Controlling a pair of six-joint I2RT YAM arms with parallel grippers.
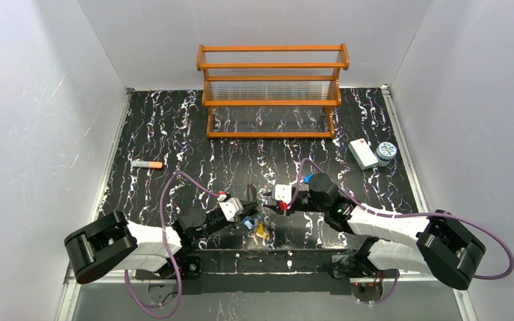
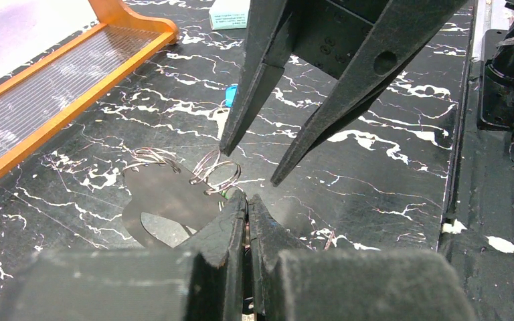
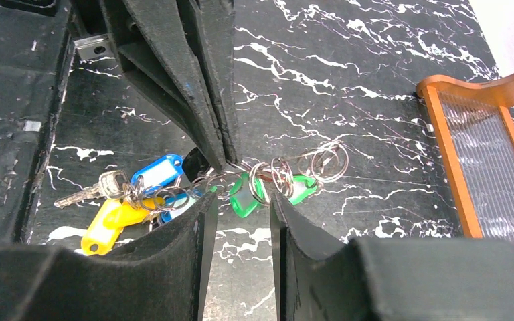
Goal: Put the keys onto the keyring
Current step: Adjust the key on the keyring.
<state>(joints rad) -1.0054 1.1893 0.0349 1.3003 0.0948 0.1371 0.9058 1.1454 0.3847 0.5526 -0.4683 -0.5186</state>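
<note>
Now | our left gripper [image 3: 227, 162] pinched shut on keyring [image 3: 326, 160], frame centre | our right gripper [image 3: 241, 204] half-open, astride green key tag [image 3: 302, 188]

No legible text, numbers or logos in any view. Checked the likely spots: key tags [image 3: 157, 170] have a pale label window, nothing written there that I can make out. White box [image 1: 361, 153] is too small to resolve any print. Round tin [image 1: 386, 151] has a blue-and-white lid pattern, with no letters distinguishable.
</note>
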